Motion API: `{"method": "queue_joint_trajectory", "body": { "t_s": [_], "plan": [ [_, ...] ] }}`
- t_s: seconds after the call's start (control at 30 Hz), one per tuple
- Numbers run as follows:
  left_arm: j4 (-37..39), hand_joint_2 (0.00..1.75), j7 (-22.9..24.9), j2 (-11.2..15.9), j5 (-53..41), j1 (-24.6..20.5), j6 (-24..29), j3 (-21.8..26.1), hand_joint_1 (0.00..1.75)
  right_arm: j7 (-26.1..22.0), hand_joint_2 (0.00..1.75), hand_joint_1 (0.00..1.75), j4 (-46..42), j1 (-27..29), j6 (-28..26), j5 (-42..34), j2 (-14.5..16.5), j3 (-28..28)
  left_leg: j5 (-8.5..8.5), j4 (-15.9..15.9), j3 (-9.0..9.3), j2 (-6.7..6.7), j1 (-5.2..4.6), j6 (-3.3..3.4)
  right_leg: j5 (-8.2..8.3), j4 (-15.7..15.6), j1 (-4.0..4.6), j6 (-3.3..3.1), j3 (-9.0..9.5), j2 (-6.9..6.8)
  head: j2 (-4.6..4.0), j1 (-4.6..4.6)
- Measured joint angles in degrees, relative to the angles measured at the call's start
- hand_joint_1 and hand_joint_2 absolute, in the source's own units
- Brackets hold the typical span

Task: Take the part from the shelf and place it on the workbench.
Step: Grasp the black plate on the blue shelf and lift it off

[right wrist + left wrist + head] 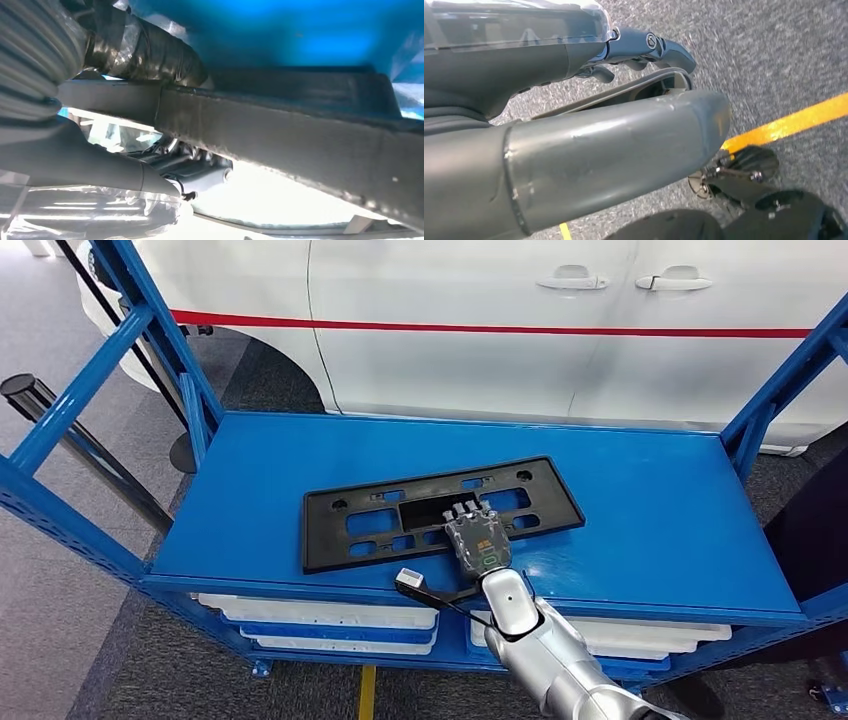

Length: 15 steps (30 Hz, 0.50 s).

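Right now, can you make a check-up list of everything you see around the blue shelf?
Surface: blue shelf top, flat.
Job's things: black part has its near edge raised off the shelf, slightly askew.
Clutter: white trays on the level below.
Hands: right hand holds the part's near edge; left hand hangs over grey floor, holding nothing.
Cables: black cable by the right wrist.
Surroundings: white car with red stripe behind; yellow floor line.

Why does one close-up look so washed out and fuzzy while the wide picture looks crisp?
Head view: evenly lit and sharp on the flat black plastic frame part and blue metal shelf. Right wrist view: the lens sits very close to the part's dark edge, so it blurs, and bright light beneath overexposes to white. Left wrist view: the speckled grey floor looks slightly smeared.
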Motion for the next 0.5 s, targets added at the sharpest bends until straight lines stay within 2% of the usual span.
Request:
{"method": "queue_joint_trajectory", "body": {
  "t_s": [0.07,0.1,0.13,0.23,0.3,0.33,0.4,0.43,0.47,0.5],
  "plan": [
    [0.0,0.0,0.11,-0.04,-0.04,0.01,-0.03,0.01,0.0,0.0,1.75,1.56,0.3,-0.44,0.11,0.0,-0.07,-0.38,-0.4,0.62,0.01,-0.15,0.23,-0.55,3.75,-7.53,-0.41,0.27,3.76,-0.09,0.0,0.0],
    [0.0,0.0,0.14,-0.05,-0.07,0.0,-0.04,0.01,0.0,-0.08,1.75,1.56,0.4,-0.64,0.15,0.01,-0.11,-0.66,-0.67,1.07,-0.1,-0.31,0.23,-0.94,4.93,-10.91,-0.4,0.17,5.38,-0.07,-0.01,-0.02],
    [0.0,0.0,0.15,-0.05,-0.14,-0.02,-0.06,0.02,0.0,-0.2,1.75,1.55,0.47,-0.77,0.18,0.03,-0.15,-0.98,-0.87,1.41,-0.22,-0.45,0.17,-1.32,5.43,-13.02,-0.35,-0.07,6.36,-0.05,-0.01,-0.03],
    [0.0,0.0,0.16,-0.04,-0.41,0.01,-0.1,0.02,0.0,-0.55,1.75,1.56,0.55,-1.07,0.2,0.11,-0.18,-2.0,-0.97,1.53,-0.34,-0.82,0.23,-2.36,5.49,-13.81,-0.03,-1.28,6.63,-0.06,-0.01,-0.02],
    [0.0,0.0,0.17,-0.04,-0.5,0.09,-0.11,0.02,0.0,-0.6,1.75,1.58,0.54,-1.36,0.21,0.12,-0.2,-2.46,-2.16,2.98,-0.92,-0.87,0.43,-2.91,5.79,-14.17,-0.14,-2.06,6.76,-0.22,0.0,-0.03],
    [0.0,0.0,0.17,-0.04,-0.51,0.1,-0.13,0.02,0.0,-0.6,1.75,1.58,0.54,-1.47,0.22,0.13,-0.24,-2.65,-3.68,5.33,-1.95,-0.86,0.49,-3.09,5.94,-14.34,-0.23,-2.37,6.78,-0.31,0.01,-0.04],
    [0.0,0.0,0.17,-0.04,-0.51,0.14,-0.18,0.02,0.0,-0.58,1.75,1.62,0.59,-1.5,0.29,0.13,-0.36,-3.03,-7.48,12.7,-5.27,-0.83,0.55,-3.33,6.03,-14.38,-0.14,-2.72,6.63,-0.44,0.01,-0.04],
    [0.0,0.0,0.18,-0.04,-0.52,0.19,-0.2,0.02,0.0,-0.57,1.75,1.65,0.64,-1.48,0.34,0.13,-0.44,-3.22,-8.64,15.99,-6.78,-0.83,0.57,-3.41,6.05,-14.35,-0.06,-2.78,6.55,-0.46,0.01,-0.03],
    [0.0,0.0,0.18,-0.03,-0.52,0.25,-0.22,0.02,0.0,-0.57,1.75,1.69,0.69,-1.45,0.41,0.12,-0.51,-3.37,-8.79,17.62,-7.51,-0.83,0.57,-3.42,6.05,-14.32,0.01,-2.8,6.52,-0.46,0.0,-0.04],
    [0.0,0.0,0.17,-0.03,-0.53,0.29,-0.23,0.03,0.0,-0.57,1.75,1.72,0.74,-1.43,0.51,0.08,-0.59,-3.51,-7.76,16.91,-7.13,-0.83,0.57,-3.34,6.04,-14.26,0.04,-2.77,6.55,-0.44,0.0,-0.04]
  ]
}}
